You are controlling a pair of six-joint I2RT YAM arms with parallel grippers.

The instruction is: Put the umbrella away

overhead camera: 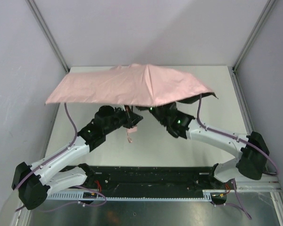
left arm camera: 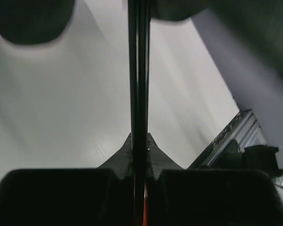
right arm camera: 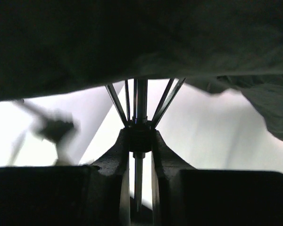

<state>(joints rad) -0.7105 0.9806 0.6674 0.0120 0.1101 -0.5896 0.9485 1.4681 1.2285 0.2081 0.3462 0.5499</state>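
Your umbrella [overhead camera: 132,84] spreads open across the frame's upper middle. Your left gripper [left arm camera: 140,141] pinches its dark shaft [left arm camera: 139,70]; your right gripper [right arm camera: 140,137] clamps it just under the canopy [right arm camera: 132,37].

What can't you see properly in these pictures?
- Top view: the umbrella canopy hides the tips of the right tool.
- Left wrist view: the shaft runs off the top edge.
- Right wrist view: a blurred shape at left, unidentifiable.
- Top view: a dangling pink bit, too small to name.
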